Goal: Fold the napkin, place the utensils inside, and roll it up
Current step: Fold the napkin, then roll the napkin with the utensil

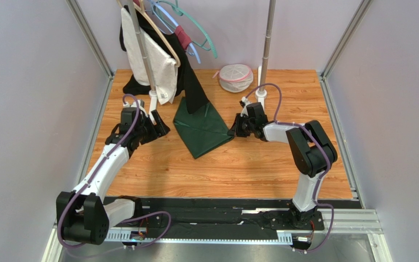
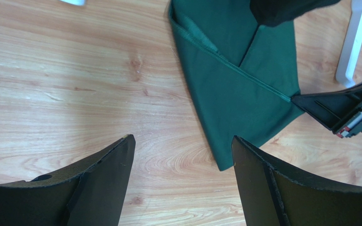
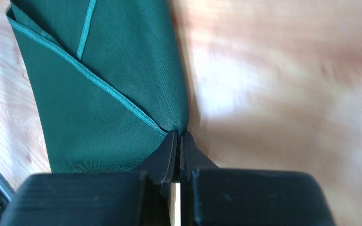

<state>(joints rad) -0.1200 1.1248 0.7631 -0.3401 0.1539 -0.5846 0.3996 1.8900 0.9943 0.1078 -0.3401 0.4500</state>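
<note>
1. L gripper (image 1: 161, 130): jaws wide open, nothing betw. them. Low over table (image 1: 250, 169), left half, near napkin's left side, not touching.
2. Hangers (image 1: 168, 27), far-left corner: carry white garment (image 1: 151, 60) and black garment (image 1: 192, 90). The black one hangs over napkin's far end; contact unclear.
3. Napkin (image 1: 203, 131): dark green, folded, hemmed flap on top. Lies flat approx. table centre.
4. R gripper (image 1: 232, 131): jaws closed, pinching napkin's right corner, down at table level.
5. Mesh pouch (image 1: 236, 77): white/pink, at far edge, right of centre.
</note>
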